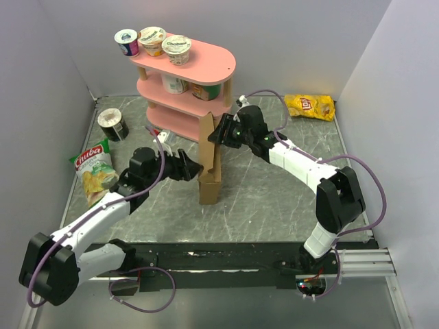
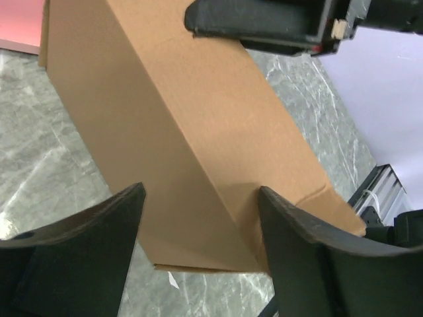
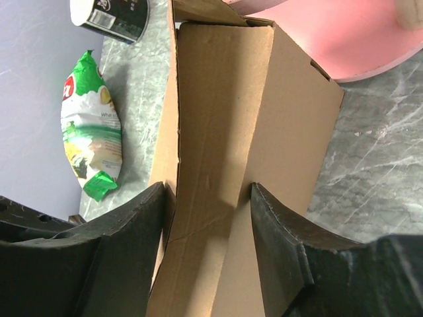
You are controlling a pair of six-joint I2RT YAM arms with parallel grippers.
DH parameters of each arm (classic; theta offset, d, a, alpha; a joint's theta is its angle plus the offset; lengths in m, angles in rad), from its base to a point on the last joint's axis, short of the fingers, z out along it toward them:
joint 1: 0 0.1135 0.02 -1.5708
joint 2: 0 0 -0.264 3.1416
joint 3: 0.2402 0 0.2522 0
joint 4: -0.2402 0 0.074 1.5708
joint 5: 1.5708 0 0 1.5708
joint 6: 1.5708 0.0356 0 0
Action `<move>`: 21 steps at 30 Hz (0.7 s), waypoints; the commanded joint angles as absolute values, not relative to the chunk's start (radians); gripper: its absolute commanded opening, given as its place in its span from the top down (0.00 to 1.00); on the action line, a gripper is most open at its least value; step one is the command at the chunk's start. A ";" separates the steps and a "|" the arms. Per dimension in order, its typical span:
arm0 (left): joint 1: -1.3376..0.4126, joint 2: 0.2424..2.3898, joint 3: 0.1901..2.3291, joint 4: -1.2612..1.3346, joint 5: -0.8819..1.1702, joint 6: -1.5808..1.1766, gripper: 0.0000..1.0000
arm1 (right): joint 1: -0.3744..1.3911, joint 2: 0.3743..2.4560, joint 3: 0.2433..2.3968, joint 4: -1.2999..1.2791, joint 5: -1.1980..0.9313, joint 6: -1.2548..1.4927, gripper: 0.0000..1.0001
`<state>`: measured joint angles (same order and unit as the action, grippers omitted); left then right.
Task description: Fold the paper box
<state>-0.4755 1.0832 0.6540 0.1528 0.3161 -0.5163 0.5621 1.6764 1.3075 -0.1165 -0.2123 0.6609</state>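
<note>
Right, from the overhead camera the paper box stands on end on the table, just in front of the pink shelf, its tall flap rising close to the shelf's bottom tier. The left gripper meets the box's lower half, farther from the shelf. The right gripper meets the upper half, nearer the shelf.

On the left wrist camera, the fingers straddle a long folded edge of the box. One finger sits against the cardboard. The other overlaps the face in the picture, and I cannot tell whether it touches, so I cannot tell if this gripper is grasping or loose.

On the right wrist camera, both fingers look pressed onto a narrow panel of the box, with the shelf's edge just beyond. I read this gripper as grasping the box. A green chip bag lies well off to the side of the shelf.

My judgement is that the step in hand is bringing a wall up along its crease. To do it well, I would let the right gripper act as the anchor and squeeze only lightly, since the cardboard will dent. I would turn the panel about the crease rather than push it flat, and draw the box away from the shelf so the tall flap cannot catch on the tier.
</note>
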 commanded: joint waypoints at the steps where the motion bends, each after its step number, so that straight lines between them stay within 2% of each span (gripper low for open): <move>1: -0.486 0.982 0.598 0.227 0.361 -0.489 0.22 | 0.565 1.700 1.262 -0.196 -0.212 0.666 0.60; 5: -0.488 0.904 0.578 0.225 0.299 -0.465 0.17 | 0.563 1.703 1.262 -0.192 -0.221 0.670 0.60; 8: -0.492 0.870 0.568 0.250 0.307 -0.457 0.17 | 0.563 1.701 1.264 -0.187 -0.224 0.672 0.60; 14: -0.555 0.867 0.598 0.209 0.310 -0.384 0.22 | 0.563 1.698 1.266 -0.180 -0.233 0.670 0.60; 21: -0.641 0.906 0.676 0.140 0.247 -0.252 0.34 | 0.563 1.701 1.255 -0.157 -0.261 0.670 0.60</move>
<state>-0.6010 0.8814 0.5880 0.1719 0.3012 -0.3622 0.5575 1.6764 1.2964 -0.0975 -0.2214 0.6754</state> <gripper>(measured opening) 0.701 0.527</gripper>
